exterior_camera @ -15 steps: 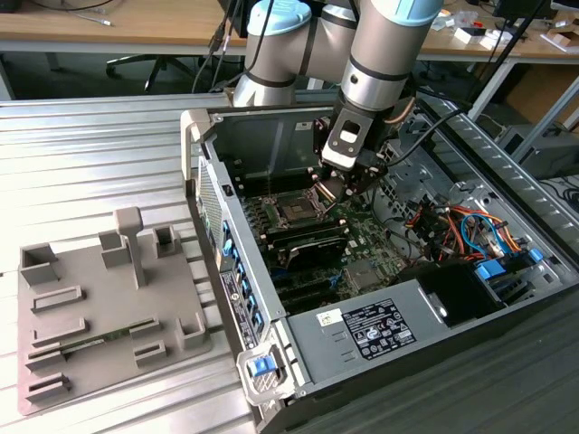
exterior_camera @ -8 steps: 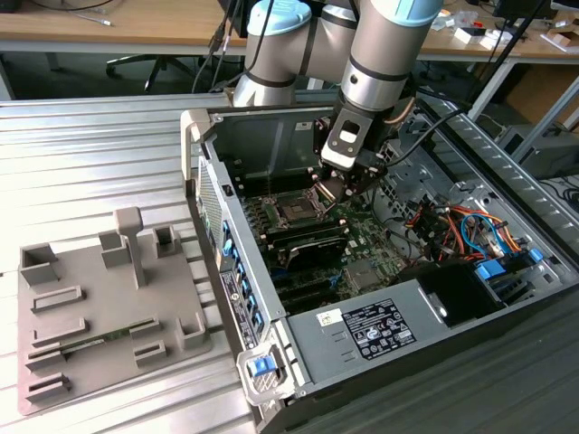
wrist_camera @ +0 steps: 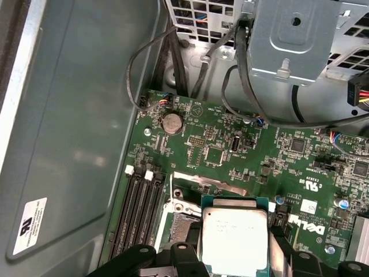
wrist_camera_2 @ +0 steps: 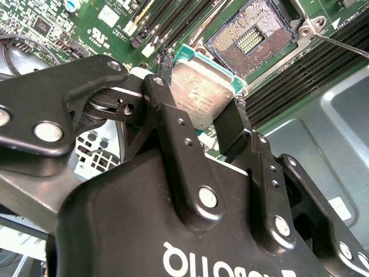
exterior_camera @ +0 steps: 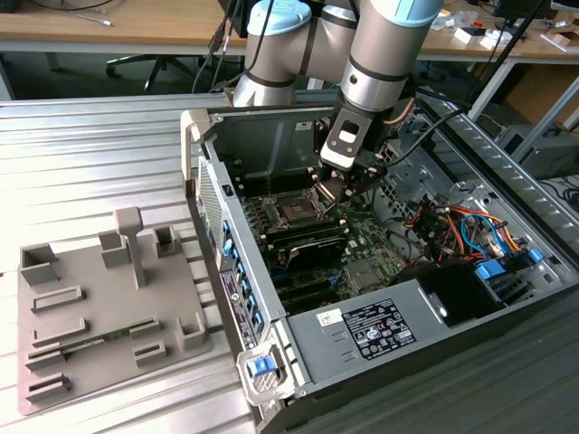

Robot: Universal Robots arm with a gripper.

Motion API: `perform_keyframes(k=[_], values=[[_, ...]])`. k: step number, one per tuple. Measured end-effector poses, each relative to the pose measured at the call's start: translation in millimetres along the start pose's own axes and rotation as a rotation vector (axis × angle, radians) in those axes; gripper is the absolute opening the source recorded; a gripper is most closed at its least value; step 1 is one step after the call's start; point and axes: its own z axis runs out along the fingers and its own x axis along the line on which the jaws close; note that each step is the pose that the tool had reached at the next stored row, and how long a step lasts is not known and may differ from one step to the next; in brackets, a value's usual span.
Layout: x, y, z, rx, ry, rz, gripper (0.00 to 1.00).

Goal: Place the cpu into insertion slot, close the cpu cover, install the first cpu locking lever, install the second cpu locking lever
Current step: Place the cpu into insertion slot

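We saw the gripper (wrist_camera_2: 193, 103) pinching the cpu (wrist_camera_2: 202, 95) by two opposite edges, with one dark finger (wrist_camera_2: 173, 135) on each side of the chip. The grey metal top of the cpu faced the camera in both wrist views, and its green rim showed along the edges in the first wrist view (wrist_camera: 233, 236). In the second wrist view the insertion slot (wrist_camera_2: 253, 37) lay open with its contact field bare. The held cpu was near the slot but not seated in it. A thin metal locking lever (wrist_camera_2: 340, 45) stood out past one corner of the slot. In the exterior view the gripper (exterior_camera: 335, 192) hung in the upper middle of the frame, inside the open computer case (exterior_camera: 206, 172) and just to the exterior view's right of the slot (exterior_camera: 294, 210). A grey parts fixture (exterior_camera: 99, 307) lay at the lower left of that frame, well apart from the case.
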Motion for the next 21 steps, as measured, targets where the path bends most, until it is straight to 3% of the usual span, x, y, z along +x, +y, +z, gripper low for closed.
perform_keyframes(k=[21], values=[[0.0,-0.1,1.1,0.0003,-0.0017,0.032,0.54]])
